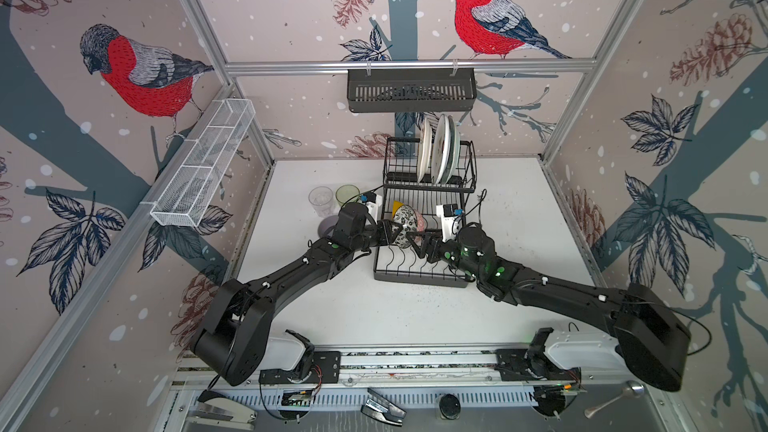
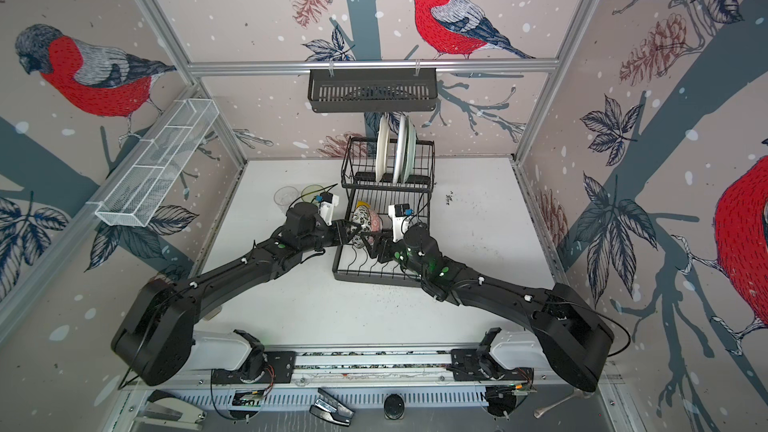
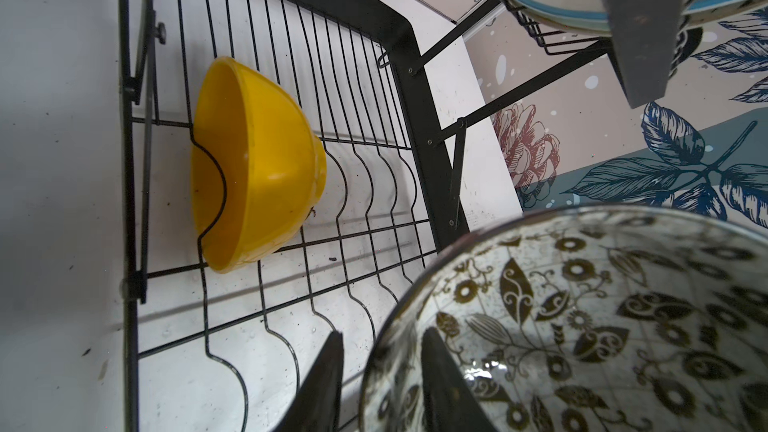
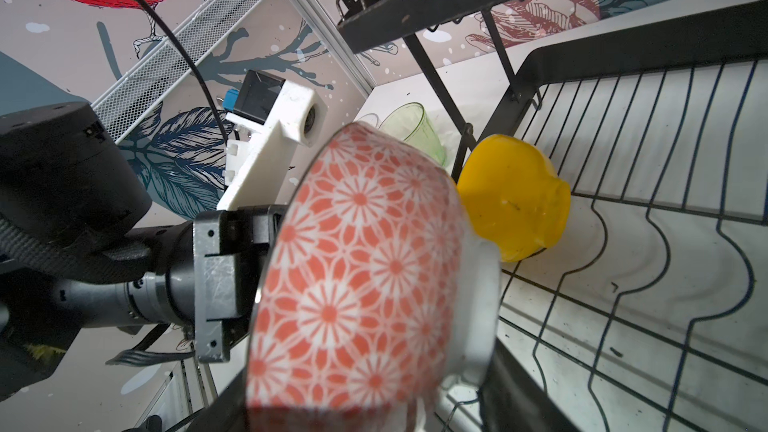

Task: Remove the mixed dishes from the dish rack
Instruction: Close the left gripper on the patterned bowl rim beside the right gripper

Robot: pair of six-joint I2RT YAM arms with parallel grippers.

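**Both grippers meeting at the pink-patterned bowl (image 1: 409, 220)**

The right gripper (image 1: 415, 245) is holding the bowl tilted between fairly wide jaws, above the dish rack's (image 1: 419, 282) lower tray. The left gripper's (image 3: 383, 332) fingers are straddling its rim, narrowly parted; whether they are pinching is unclear. A yellow bowl (image 3: 257, 164) is leaning in the tray.

The patterned bowl (image 4: 365, 284) is marked with orange-pink and white flower motifs outside and dark leaf motifs inside. The yellow bowl (image 3: 257, 164) is unpatterned; the dish rack (image 3: 420, 118) is finished black.
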